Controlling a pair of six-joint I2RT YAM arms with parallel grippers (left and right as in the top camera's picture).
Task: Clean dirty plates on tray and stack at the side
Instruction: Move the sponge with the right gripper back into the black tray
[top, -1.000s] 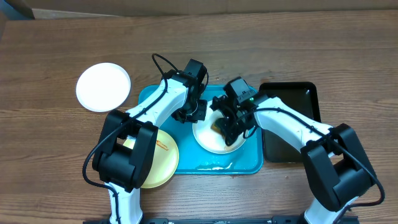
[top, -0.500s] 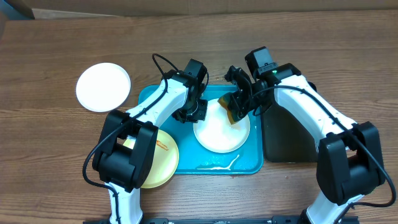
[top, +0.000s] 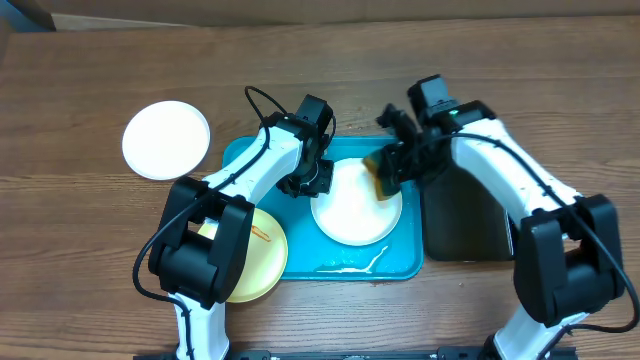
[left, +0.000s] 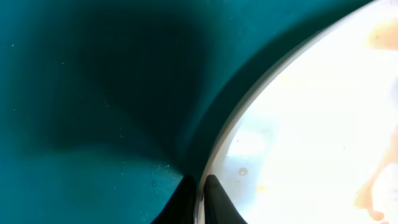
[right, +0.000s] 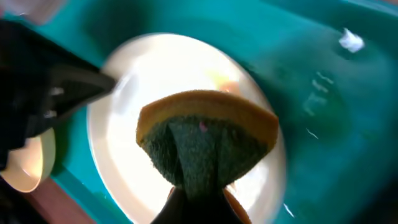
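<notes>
A white plate (top: 350, 215) lies in the right half of the turquoise tray (top: 402, 252), which sits mid-worktop (top: 560, 90) towards the near edge. The left gripper (left: 200, 196) has its jaws pinched almost together on this plate's left rim. The right gripper (right: 196, 202) has its jaws closed tight on a folded sponge (right: 205, 140), yellow with a green scouring face. It holds the sponge over the plate's far right rim, though contact is hard to judge.

A pale yellow plate (top: 262, 265) with an orange smear lies over the tray's near left corner, partly under the left arm. A second white plate (top: 166, 140) rests well apart, towards the far left corner. A white foam streak (top: 350, 266) lies by the tray's near rim. A black tray (top: 460, 232) sits just right of it.
</notes>
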